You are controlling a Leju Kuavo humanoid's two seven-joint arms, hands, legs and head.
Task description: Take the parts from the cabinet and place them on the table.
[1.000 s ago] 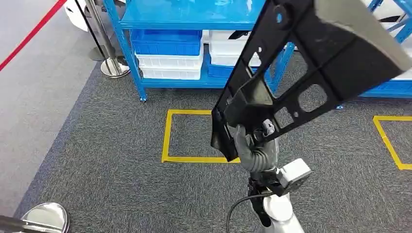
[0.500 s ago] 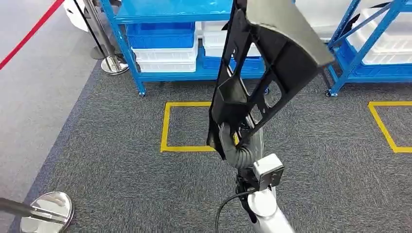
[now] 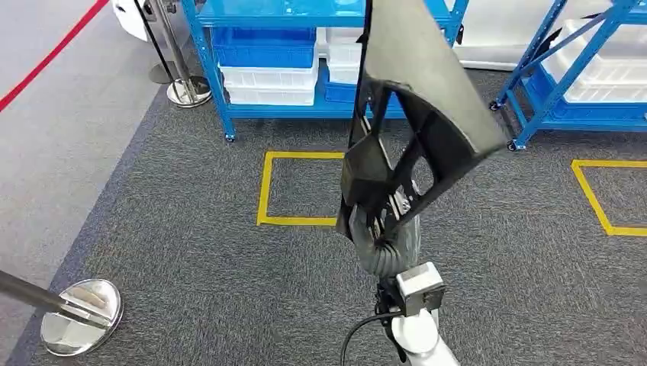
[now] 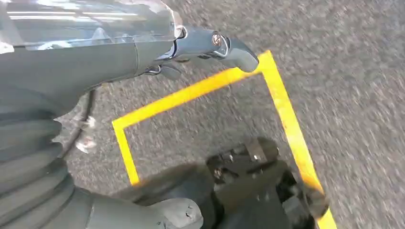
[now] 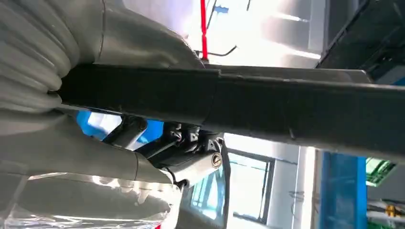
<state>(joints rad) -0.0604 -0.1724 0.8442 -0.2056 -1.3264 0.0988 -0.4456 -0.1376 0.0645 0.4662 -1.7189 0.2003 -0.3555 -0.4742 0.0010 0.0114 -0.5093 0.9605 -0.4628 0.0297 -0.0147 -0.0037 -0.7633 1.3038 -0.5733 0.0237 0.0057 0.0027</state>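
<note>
Gripping black part (image 3: 416, 114), right hand (image 3: 379, 232) fingers wrapped round lower end; left hand (image 4: 119, 52) fingers' state unclear.

Right hand (image 3: 379, 232) grips the lower end of a large black plastic part (image 3: 412, 130), held upright and tilted, its broad grey-faced end rising to the top edge of the head view. The part has cut-out openings along its length. Behind it stands a blue shelving rack (image 3: 210, 76) holding blue and white bins (image 3: 267, 72). A yellow taped square (image 3: 263, 194) lies on the grey carpet under the part. A chrome stanchion base (image 3: 80, 316) sits at lower left; a red barrier belt runs above the floor at upper left.
</note>
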